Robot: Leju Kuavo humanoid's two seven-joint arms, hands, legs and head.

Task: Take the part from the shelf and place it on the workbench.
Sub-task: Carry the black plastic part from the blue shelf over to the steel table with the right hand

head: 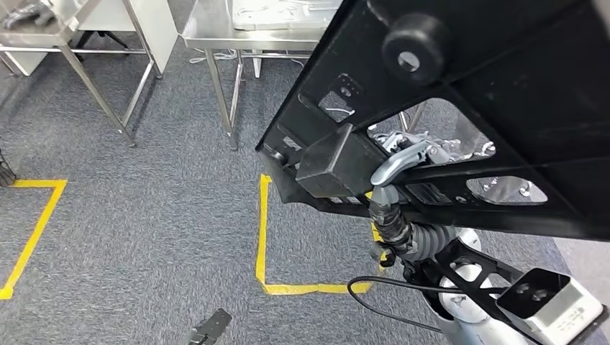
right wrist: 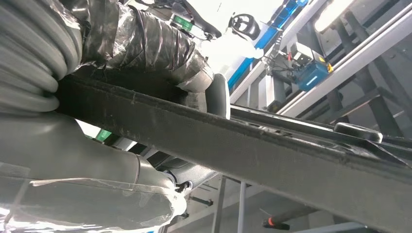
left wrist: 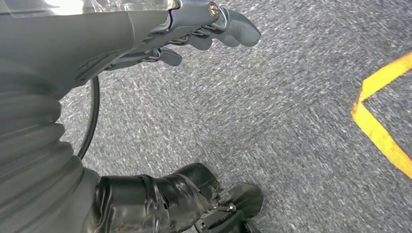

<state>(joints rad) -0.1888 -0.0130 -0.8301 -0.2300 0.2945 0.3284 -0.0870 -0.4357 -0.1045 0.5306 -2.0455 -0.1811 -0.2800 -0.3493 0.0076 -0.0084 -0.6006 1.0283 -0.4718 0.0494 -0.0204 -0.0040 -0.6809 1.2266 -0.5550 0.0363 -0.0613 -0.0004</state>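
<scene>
A big black plastic part [head: 460,93], a flat frame with cut-outs, a boxy lug and a round knob, is tilted in the air over the right half of the head view. My right hand [head: 403,162] grips it from underneath, its fingers hooked through one of the openings. In the right wrist view a black bar of the part [right wrist: 272,155] runs across with my right hand [right wrist: 145,63] wrapped around it. My left hand [left wrist: 194,34] hangs low over the grey carpet, fingers loosely apart and holding nothing.
A steel table [head: 216,32] carrying a white tray stands ahead at the back, with another steel table [head: 50,32] at the far left. Yellow tape lines [head: 262,230] mark boxes on the grey carpet [head: 144,215].
</scene>
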